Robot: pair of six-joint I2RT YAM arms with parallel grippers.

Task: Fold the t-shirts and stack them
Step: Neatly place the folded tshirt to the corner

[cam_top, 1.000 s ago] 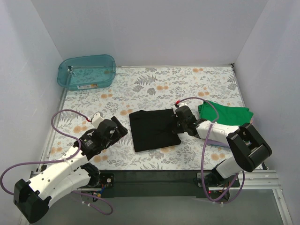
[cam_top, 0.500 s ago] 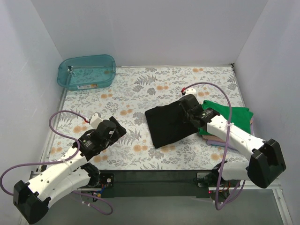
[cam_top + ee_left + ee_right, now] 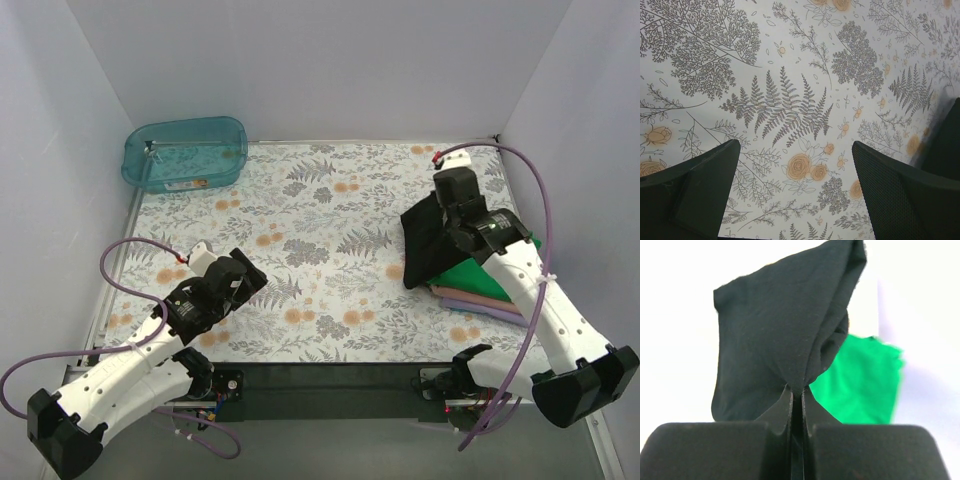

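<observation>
My right gripper (image 3: pixel 447 212) is shut on the folded black t-shirt (image 3: pixel 428 242) and holds it in the air, hanging over the left edge of the stack. The stack at the right has a green t-shirt (image 3: pixel 488 270) on top, then a tan-pink one (image 3: pixel 478 296) and a lavender one (image 3: pixel 490 310). In the right wrist view the black t-shirt (image 3: pixel 785 335) is pinched between my gripper (image 3: pixel 797 390), with the green t-shirt (image 3: pixel 865 380) behind it. My left gripper (image 3: pixel 248 278) is open and empty over the floral cloth at the left; in the left wrist view (image 3: pixel 795 165) its jaws stand wide apart.
A teal plastic tub (image 3: pixel 186 152) stands at the back left corner. The floral table cover (image 3: pixel 320 200) spans the table. White walls close in on the left, back and right sides.
My right gripper has lifted the black t-shirt off the table's middle and carried it right and back, over the stack. The left arm has barely moved.
</observation>
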